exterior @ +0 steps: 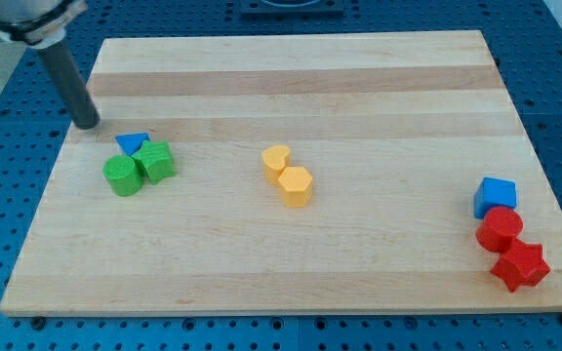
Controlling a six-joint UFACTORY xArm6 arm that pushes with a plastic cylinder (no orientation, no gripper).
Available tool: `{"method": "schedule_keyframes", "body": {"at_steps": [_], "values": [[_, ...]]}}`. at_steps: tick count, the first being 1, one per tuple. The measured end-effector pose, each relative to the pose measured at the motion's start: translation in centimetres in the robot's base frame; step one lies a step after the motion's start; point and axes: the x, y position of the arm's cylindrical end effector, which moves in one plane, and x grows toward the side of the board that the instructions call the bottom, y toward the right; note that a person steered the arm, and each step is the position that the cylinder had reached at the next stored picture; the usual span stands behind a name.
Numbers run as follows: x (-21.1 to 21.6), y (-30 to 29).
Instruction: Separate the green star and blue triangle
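Note:
A small blue triangle [133,143] lies near the board's left side. Just below and right of it, touching it, is a green star-shaped block [156,162]. A green round block [121,177] sits against the green star's left side, below the triangle. My tip [87,124] is on the board up and to the left of the blue triangle, a short gap away from it, touching no block.
A yellow heart-like block [276,159] and a yellow hexagon [295,185] sit together mid-board. At the lower right are a blue cube [496,197], a red cylinder [500,230] and a red star [520,266]. The wooden board [359,88] has blue pegboard around it.

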Motion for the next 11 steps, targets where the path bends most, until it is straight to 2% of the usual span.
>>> {"method": "schedule_keyframes", "body": {"at_steps": [1,3,8,9,10,11], "values": [[3.3,-0.9],[5.8,0.7],[6.2,10.5],[5.3,15.5],[5.3,16.1],[5.9,14.3]]}}
